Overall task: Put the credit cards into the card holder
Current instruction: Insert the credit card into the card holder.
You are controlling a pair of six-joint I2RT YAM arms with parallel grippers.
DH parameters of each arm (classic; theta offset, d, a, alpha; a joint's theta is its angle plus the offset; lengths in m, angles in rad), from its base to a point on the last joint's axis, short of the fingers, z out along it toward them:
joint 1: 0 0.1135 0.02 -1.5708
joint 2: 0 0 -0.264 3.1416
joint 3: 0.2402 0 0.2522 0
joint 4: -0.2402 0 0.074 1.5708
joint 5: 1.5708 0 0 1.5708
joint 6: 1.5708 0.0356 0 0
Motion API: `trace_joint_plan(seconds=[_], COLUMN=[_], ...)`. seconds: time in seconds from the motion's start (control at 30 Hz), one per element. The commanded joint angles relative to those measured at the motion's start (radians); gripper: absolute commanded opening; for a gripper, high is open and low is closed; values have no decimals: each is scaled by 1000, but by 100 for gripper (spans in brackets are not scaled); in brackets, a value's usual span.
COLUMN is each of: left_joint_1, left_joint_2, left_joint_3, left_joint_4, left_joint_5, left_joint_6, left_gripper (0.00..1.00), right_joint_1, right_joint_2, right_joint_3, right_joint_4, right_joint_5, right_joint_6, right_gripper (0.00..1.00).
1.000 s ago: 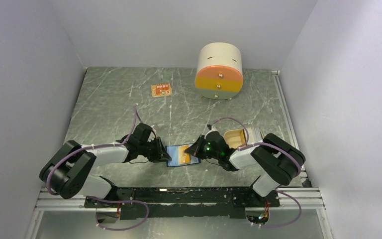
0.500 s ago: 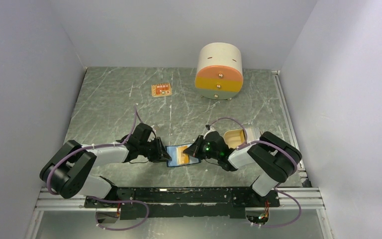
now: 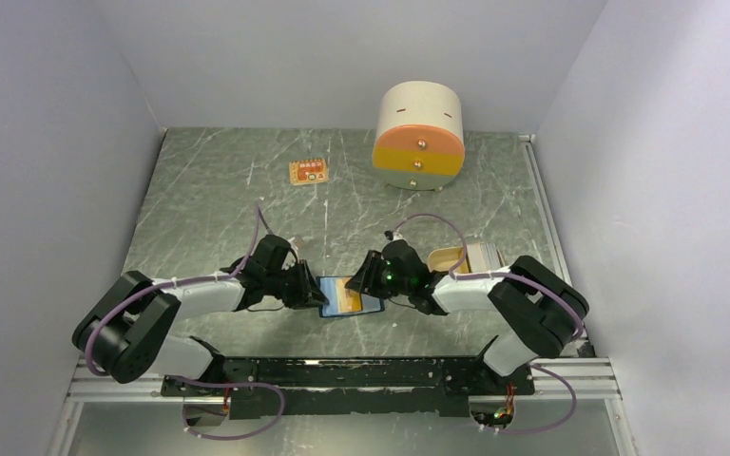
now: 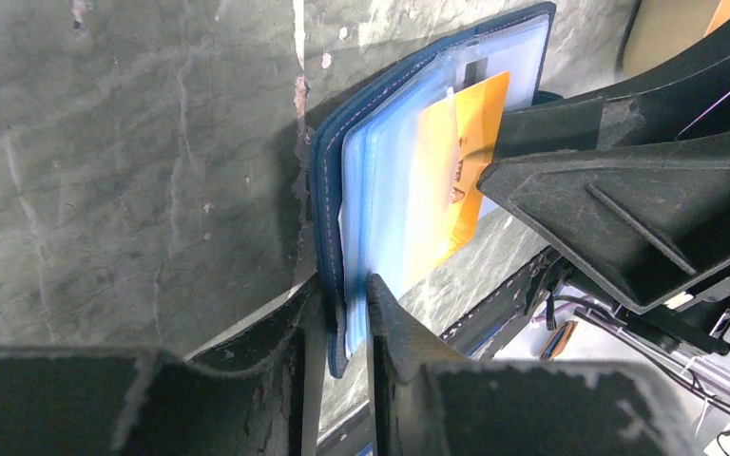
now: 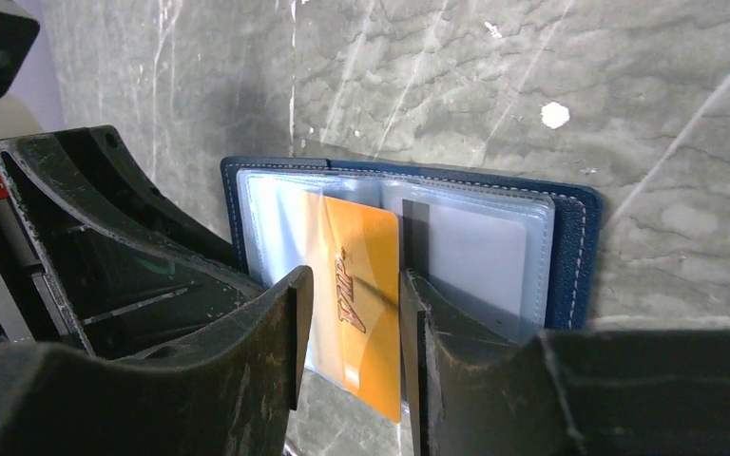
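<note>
**Control:** How are your arms sitting?

**Me:** Both are low and bent inward. My left arm (image 3: pixel 200 290) comes in from the left and my right arm (image 3: pixel 466 290) from the right. Their wrists nearly meet, facing each other across the card holder (image 3: pixel 350 300).

**Control:** Where is the holder?

**Me:** It lies open and flat on the desk (image 3: pixel 209 190), close to the near edge, between the two wrists. My left jaws are clamped on its left border. In the left wrist view one finger (image 4: pixel 390 328) presses the clear sleeves and the other sits against the navy outside.

**Control:** And the right jaws?

**Me:** They are parted and grip nothing. Their tips straddle an orange credit card (image 5: pixel 356 285) lying on the sleeves at the holder's middle. I can't tell how deep it is tucked in.

**Control:** Any room to move?

**Me:** It is tight at the sides, where the wrists flank the holder. The base rail (image 3: pixel 342 370) runs near it on my side. Beyond the holder the desk is open. The round drawer unit (image 3: pixel 418 128) stands at the far edge, and the small orange tag (image 3: pixel 309 172) lies well apart to the far left. An open tan tray lies just beside my right forearm, partly hidden by it.
</note>
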Motion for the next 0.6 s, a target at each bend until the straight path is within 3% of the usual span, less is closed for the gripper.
trace_joint_plan(seconds=[0.0, 0.17, 0.57], left_joint_1=[1, 1, -10], left_joint_2=[-8, -7, -27], left_joint_3=[2, 4, -1], left_joint_4=[27, 31, 79], left_joint_5=[0, 8, 45], left_joint_6=[-8, -9, -21], left_gripper=[25, 22, 25], right_joint_1=[0, 2, 16], right_joint_2=[-9, -50, 28], right_joint_3=[-9, 7, -14], right_joint_4=[-245, -278, -60], right_joint_5=[80, 88, -27], right_joint_6=[-53, -64, -22], right_gripper=[43, 43, 40])
